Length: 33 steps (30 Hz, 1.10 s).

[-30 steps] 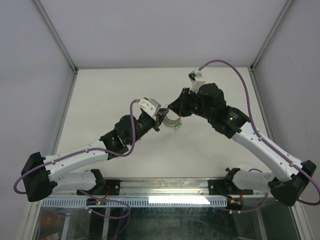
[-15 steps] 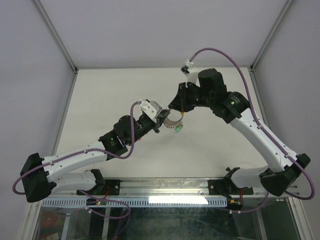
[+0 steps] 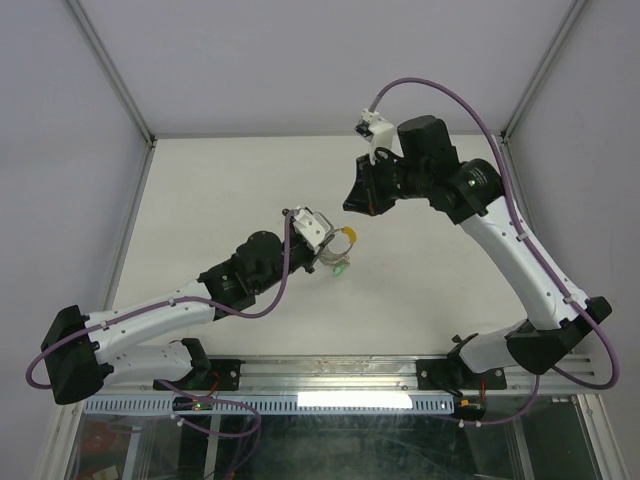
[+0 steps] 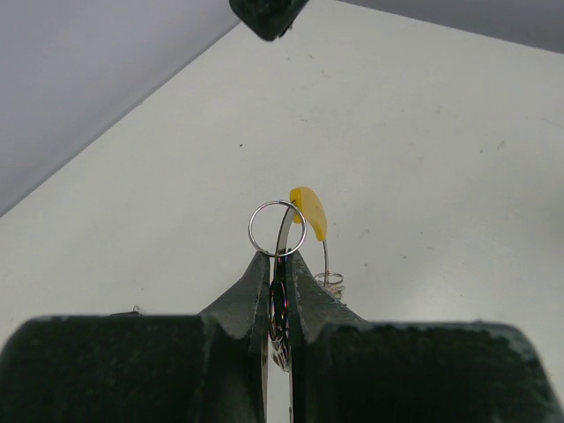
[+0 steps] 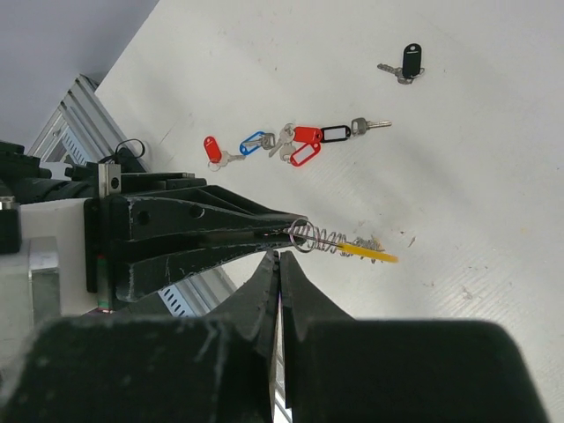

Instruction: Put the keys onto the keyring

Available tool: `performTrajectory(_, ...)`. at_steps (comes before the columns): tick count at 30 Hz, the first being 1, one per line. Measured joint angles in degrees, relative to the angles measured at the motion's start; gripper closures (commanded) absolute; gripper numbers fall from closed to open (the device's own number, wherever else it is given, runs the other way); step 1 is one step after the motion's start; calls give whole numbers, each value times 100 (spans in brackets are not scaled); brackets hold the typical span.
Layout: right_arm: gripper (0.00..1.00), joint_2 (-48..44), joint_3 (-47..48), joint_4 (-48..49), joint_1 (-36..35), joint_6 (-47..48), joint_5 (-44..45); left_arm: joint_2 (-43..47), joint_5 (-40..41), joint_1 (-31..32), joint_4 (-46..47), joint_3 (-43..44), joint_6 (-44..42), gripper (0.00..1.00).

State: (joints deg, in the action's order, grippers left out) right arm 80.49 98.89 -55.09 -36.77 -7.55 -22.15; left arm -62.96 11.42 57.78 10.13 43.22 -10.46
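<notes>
Since the earlier frames the right arm has drawn back and up from the meeting point. The right claw [image 3: 356,196] now stands well apart from the left claw [image 3: 328,250], which has turned slightly so that a yellow piece [image 3: 347,236] shows at its tip.

Task item: the keyring [image 4: 277,228] is a large metal loop with a yellow piece on it. It is pinched at one edge between the left claw's two fingers and held above the table [image 3: 220,190]. The yellow piece is part of the ring, on its far side from the left claw. In the right wrist view, a short run of thin wire loops lies between the left claw and the yellow piece.

Claw state: the left is clamped on the keyring. The right has its fingers together with nothing between them.

Remaining keys [image 5: 287,138] lie in a loose cluster on the table, with red, blue and black tags, well apart from the ring. One black-tagged key [image 5: 407,62] lies alone, farther off.

Limits of view: part of the ring is hidden inside the left claw. A small green piece [image 3: 340,268] shows just below the left claw in the top view, too small to identify. The table cluster's key blades overlap and cannot be counted.
</notes>
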Motion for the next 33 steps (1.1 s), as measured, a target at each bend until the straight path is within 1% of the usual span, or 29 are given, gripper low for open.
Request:
performTrajectory(1,100,-4,24,-7,11,44,-24,-2,0,-2,-57,0,-22,100)
performTrajectory(2,97,-17,28,-9,11,63,-28,-2,0,-2,-107,0,-48,100)
performTrajectory(5,78,-105,-109,151,11,26,17,-2,2,-2,-208,0,-79,100)
performTrajectory(7,69,-319,-437,420,15,-66,133,-2,15,-2,-214,0,-76,100)
performTrajectory(11,57,-1019,-1360,1088,22,-361,549,-2,52,-2,-199,0,-37,100)
performTrajectory(14,53,-1580,-2046,1729,22,-721,844,-2,79,0,-120,0,79,100)
performTrajectory(19,50,-2382,-3281,3143,22,-1725,1097,-2,221,-2,72,0,269,100)
performTrajectory(23,50,-2605,-4138,4070,17,-2463,1167,-2,306,0,227,0,376,100)
performTrajectory(27,53,-2494,-4419,4457,-35,-3027,1141,-2,348,-2,313,0,396,100)
performTrajectory(30,57,-2385,-4428,4662,-98,-3314,1071,-2,350,-2,319,0,396,100)
performTrajectory(33,58,-2273,-4428,4861,-133,-3532,942,-2,352,-2,321,0,396,100)
